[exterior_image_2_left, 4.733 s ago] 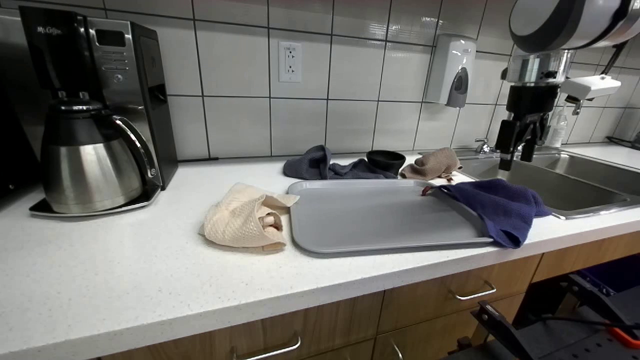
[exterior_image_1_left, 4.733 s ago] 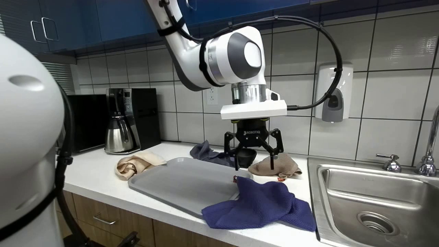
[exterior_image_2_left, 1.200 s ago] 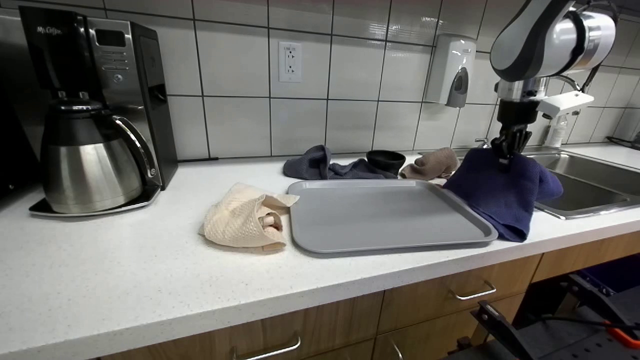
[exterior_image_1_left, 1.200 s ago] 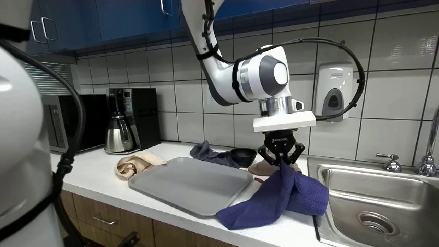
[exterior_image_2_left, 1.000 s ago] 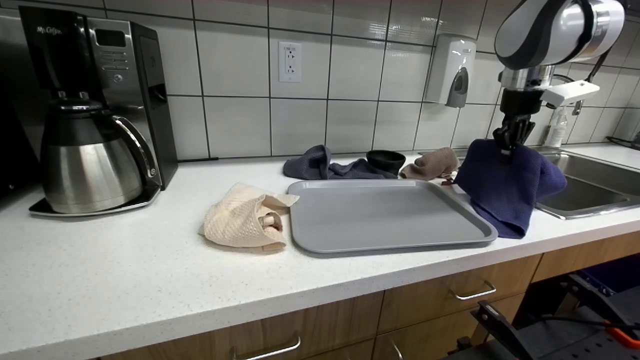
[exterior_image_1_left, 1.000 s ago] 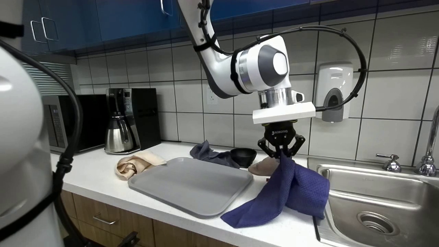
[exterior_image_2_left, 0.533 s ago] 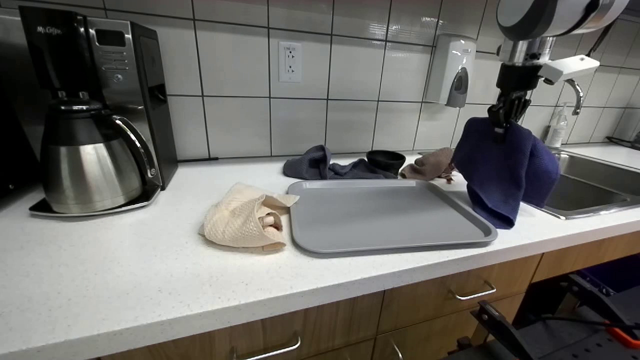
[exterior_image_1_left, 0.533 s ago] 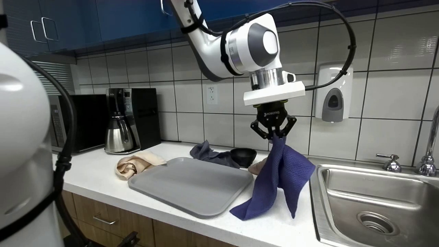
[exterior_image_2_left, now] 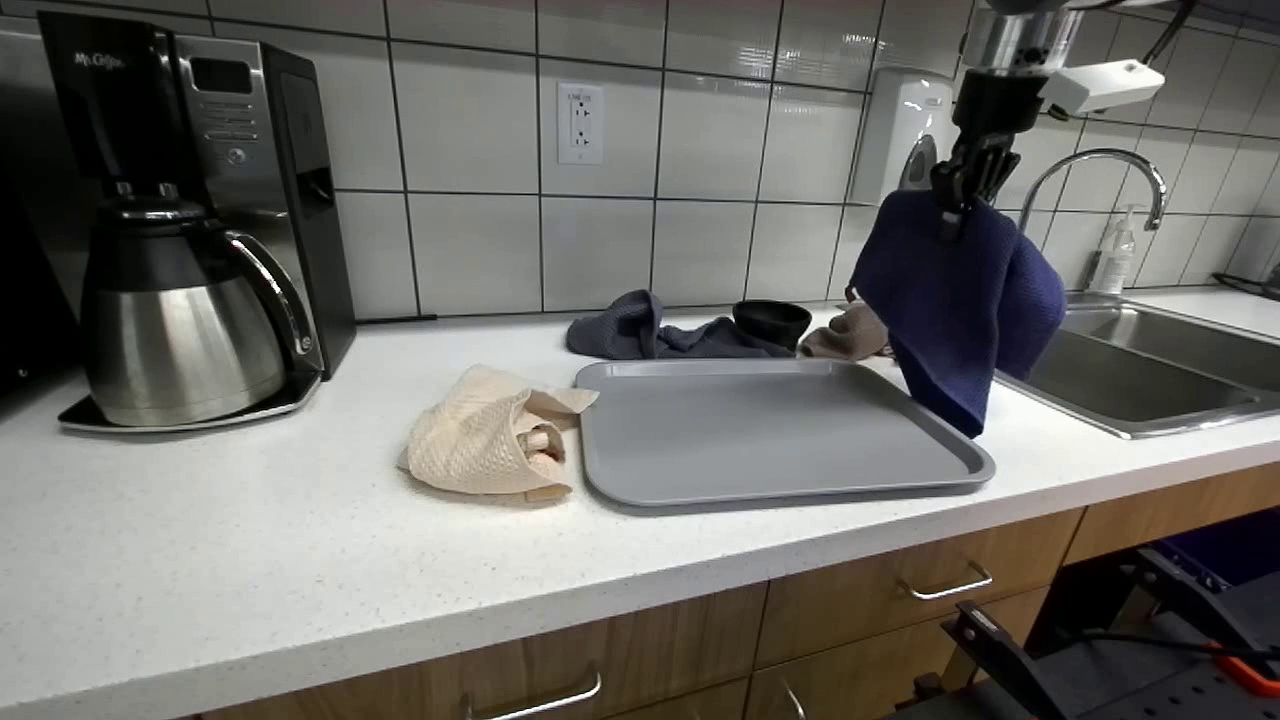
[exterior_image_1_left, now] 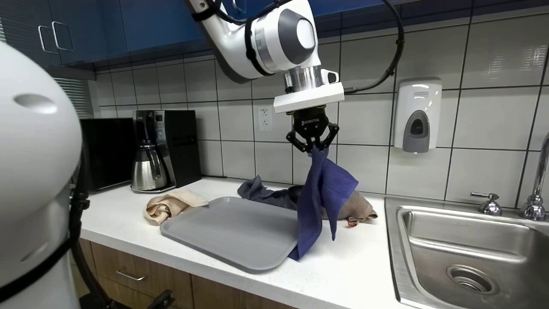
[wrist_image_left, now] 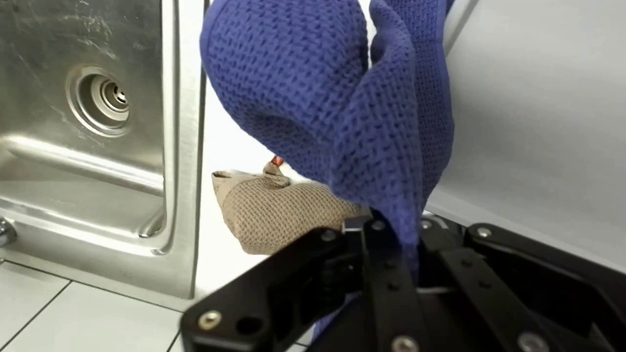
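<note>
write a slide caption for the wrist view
The claw pinches a blue towel, with a brown cloth, a gray tray and a steel sink in view below.

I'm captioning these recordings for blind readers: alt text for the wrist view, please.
A blue textured cloth, pinched in the black gripper at bottom, fills the upper middle of the picture. Past it, a brown cloth lies on the white counter, between a steel sink at left and a grey tray at right.
</note>
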Controlling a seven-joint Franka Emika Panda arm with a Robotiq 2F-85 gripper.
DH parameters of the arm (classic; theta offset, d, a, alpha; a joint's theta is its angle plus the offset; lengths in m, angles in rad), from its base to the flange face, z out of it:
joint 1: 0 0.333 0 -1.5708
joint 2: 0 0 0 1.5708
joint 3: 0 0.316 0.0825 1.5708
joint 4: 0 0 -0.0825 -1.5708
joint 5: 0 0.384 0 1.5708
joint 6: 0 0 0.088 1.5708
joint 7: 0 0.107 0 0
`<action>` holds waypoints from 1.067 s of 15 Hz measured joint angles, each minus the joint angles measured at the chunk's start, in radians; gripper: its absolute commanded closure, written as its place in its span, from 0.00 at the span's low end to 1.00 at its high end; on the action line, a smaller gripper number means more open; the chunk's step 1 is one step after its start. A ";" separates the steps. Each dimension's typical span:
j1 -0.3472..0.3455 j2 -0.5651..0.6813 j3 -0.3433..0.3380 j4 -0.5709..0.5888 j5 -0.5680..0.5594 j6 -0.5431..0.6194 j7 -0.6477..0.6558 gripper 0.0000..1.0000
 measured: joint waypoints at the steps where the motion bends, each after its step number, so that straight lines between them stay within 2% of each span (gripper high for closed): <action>1: 0.010 -0.014 0.006 -0.006 0.004 0.000 0.005 0.99; 16: 0.128 -0.104 0.068 -0.029 0.087 -0.002 0.040 0.99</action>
